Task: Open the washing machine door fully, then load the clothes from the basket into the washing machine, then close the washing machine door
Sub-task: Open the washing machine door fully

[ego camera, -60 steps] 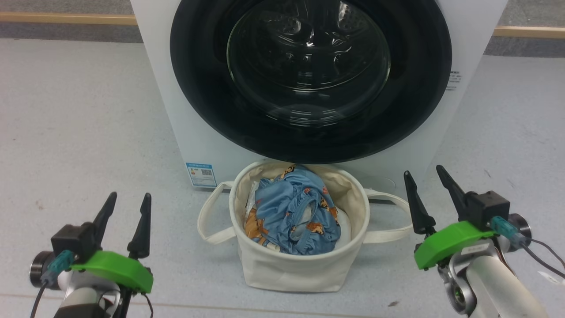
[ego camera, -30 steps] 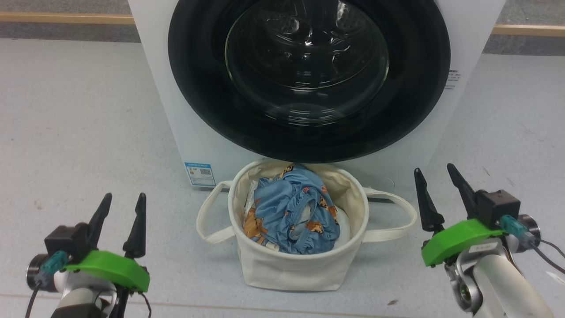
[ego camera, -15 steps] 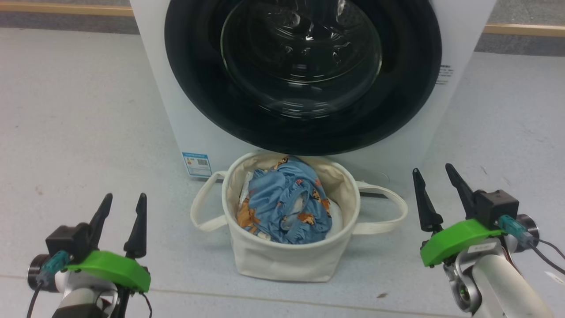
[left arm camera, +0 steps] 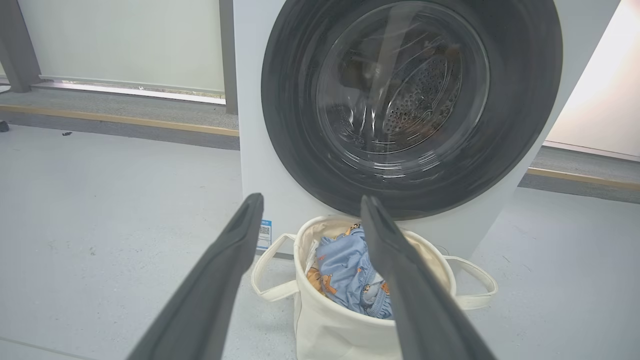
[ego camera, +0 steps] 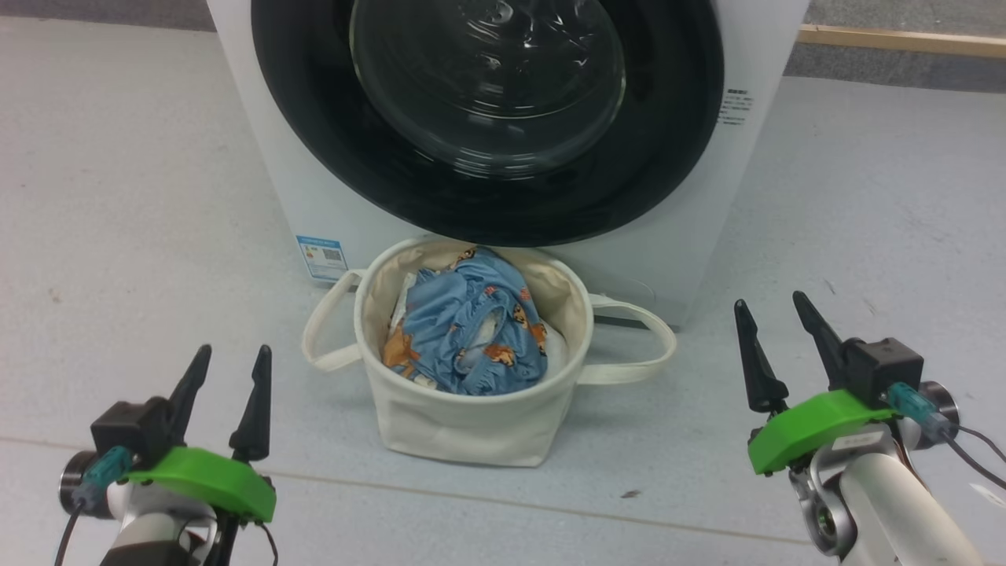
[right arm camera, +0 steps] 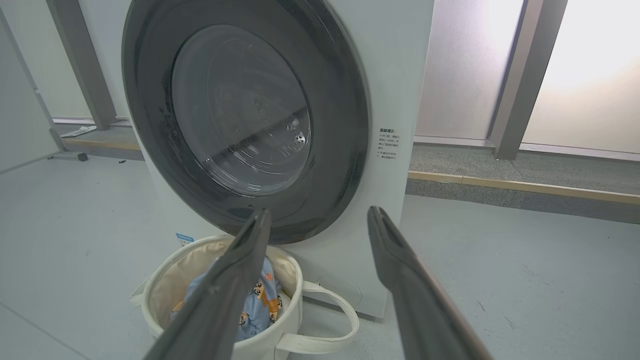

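at 12 o'clock in the head view, washing machine door (ego camera: 487,118) shut flush on the washing machine (ego camera: 314,204). just below, near centre, basket (ego camera: 464,428) standing on the floor (ego camera: 118,196) close to the machine's front, clothes (ego camera: 464,326) bundled inside. at 7 o'clock, left gripper (ego camera: 236,350), fingers spread, holding nothing. at 4 o'clock, right gripper (ego camera: 769,300), likewise spread and empty, well apart from the basket.

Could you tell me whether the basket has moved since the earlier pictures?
No. The basket sits just as before against the washing machine, to the right of its blue label; it is the whole view that has shifted.
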{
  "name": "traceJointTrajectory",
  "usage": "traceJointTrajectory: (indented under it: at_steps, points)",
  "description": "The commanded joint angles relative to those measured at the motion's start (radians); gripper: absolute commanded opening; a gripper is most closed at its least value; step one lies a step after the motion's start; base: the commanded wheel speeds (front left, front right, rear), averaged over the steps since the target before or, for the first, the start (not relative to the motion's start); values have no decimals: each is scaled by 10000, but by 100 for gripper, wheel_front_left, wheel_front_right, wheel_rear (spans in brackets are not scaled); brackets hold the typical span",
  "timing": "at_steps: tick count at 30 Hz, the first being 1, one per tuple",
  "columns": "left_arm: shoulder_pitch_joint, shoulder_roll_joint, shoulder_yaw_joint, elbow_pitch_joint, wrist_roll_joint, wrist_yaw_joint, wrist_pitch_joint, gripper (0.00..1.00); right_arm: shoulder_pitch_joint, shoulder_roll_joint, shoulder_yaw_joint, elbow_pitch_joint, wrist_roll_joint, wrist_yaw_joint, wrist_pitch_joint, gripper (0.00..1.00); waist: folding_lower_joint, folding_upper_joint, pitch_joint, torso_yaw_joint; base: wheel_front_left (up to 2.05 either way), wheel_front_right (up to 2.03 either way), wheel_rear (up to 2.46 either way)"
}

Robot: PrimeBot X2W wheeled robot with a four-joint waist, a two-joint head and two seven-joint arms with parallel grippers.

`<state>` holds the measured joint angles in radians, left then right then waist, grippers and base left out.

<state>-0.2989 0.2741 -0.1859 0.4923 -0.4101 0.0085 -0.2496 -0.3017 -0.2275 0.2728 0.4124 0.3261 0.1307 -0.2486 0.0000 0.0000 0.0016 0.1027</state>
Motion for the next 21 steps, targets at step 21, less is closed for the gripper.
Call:
traceJointTrajectory:
  at_steps: [21]
  points:
    - [-612,-12,508,-290,-87,-338,-122,100,-258,95,-207,-255,-11,0,-132,100,0,0,77,-54,38,38,-76]
